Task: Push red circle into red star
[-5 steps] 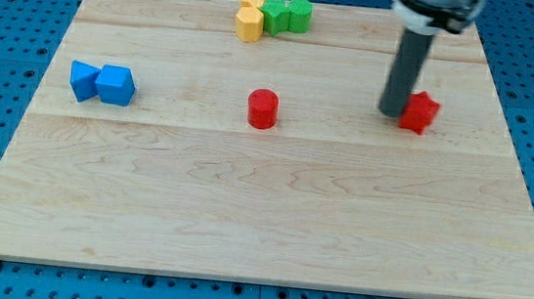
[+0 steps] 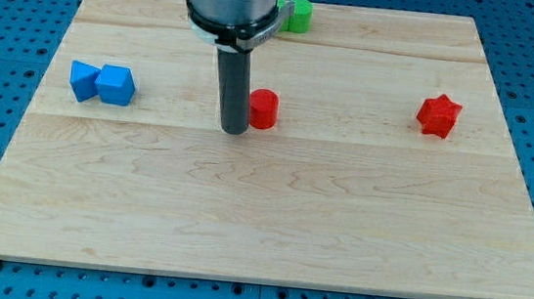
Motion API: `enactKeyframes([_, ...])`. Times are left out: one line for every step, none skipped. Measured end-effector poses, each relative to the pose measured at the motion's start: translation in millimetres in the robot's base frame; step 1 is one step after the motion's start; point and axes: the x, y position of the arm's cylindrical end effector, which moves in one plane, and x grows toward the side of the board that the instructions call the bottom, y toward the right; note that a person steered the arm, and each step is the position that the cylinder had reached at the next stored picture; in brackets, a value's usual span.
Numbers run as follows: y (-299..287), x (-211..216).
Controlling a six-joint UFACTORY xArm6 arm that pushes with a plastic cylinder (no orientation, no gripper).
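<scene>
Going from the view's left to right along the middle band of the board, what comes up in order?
Left blue block → right blue block → my tip → red circle → red star.

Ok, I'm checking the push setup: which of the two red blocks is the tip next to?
The red circle. My tip stands just at its left side in the view, while the red star sits far off toward the view's right.

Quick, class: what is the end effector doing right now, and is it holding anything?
My tip: a bare rod, no jaws, holding nothing; it sits just to the view's left of the red circle, far from the red star.
</scene>
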Motion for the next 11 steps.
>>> enactKeyframes([18, -13])
enactKeyframes([26, -32])
enactKeyframes([20, -35])
enactKeyframes([31, -44])
enactKeyframes([31, -52])
enactKeyframes([37, -62])
enactKeyframes([68, -63])
enactKeyframes([95, -59])
enactKeyframes([129, -58])
enactKeyframes([163, -58])
enactKeyframes([170, -57])
